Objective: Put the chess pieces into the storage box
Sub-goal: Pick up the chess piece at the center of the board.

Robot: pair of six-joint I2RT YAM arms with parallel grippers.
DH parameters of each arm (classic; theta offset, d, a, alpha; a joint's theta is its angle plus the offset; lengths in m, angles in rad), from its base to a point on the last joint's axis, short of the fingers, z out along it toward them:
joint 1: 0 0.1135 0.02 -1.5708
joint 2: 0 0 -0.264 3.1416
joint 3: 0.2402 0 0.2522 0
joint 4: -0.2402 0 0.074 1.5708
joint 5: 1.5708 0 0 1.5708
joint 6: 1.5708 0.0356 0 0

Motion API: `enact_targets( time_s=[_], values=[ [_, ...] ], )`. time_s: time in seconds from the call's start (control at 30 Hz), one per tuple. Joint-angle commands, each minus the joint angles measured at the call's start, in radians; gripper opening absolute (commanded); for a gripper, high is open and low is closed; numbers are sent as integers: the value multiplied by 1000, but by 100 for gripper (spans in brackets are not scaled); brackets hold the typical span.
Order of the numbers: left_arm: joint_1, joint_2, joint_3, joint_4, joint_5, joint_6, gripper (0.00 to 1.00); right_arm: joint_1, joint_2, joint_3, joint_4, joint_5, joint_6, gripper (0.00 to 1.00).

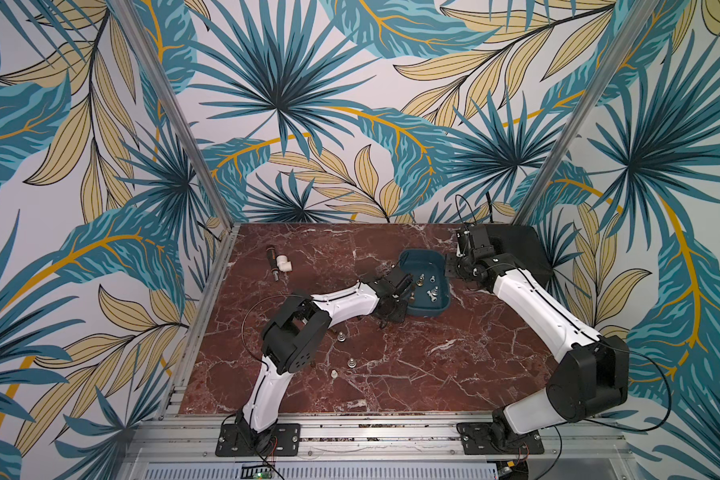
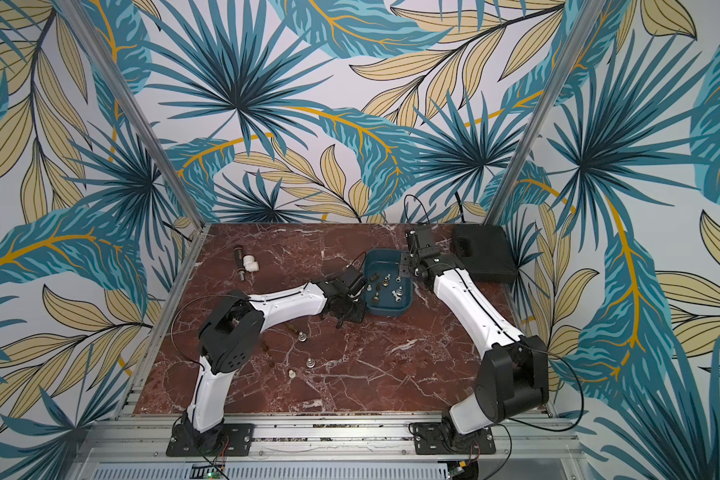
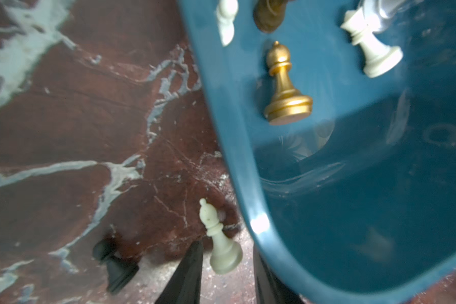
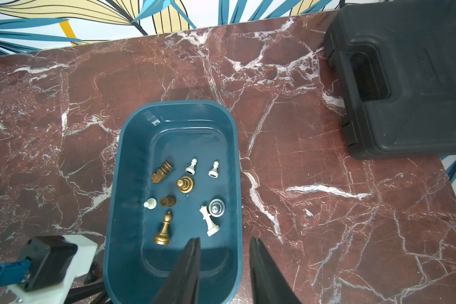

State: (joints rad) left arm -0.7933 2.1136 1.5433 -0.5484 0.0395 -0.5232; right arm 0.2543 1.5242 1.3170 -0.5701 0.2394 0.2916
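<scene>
The left claw point(image 3: 227, 247) is standing spread just outside the storage box point(image 4: 127, 184), straddling a white bishop point(image 3: 221, 237) lying on the table point(image 4: 300, 131). Only its wrist view is showing that, and a black piece point(image 3: 115, 265) beside it. The right claw point(image 4: 224, 240) is hovering spread and empty over one end of the box, where a gold bishop point(image 4: 163, 229) and others are lying. A top view is showing more chess pieces point(image 1: 351, 363) loose by the left arm.

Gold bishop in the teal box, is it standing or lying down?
Lying down: in the right wrist view the gold bishop shows its full side profile on the storage box floor, base facing sideways.
</scene>
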Motion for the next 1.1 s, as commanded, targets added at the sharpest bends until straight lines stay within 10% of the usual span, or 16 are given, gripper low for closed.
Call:
enact_targets(
  time_s=[0.0, 1.07],
  values=[
    [-6, 22, 23, -44, -56, 30, 37, -6, -21, -29, 13, 5, -8, 36],
    [-5, -146, 67, -117, -180, 137, 19, -7, -95, -3, 13, -39, -4, 36]
  ],
)
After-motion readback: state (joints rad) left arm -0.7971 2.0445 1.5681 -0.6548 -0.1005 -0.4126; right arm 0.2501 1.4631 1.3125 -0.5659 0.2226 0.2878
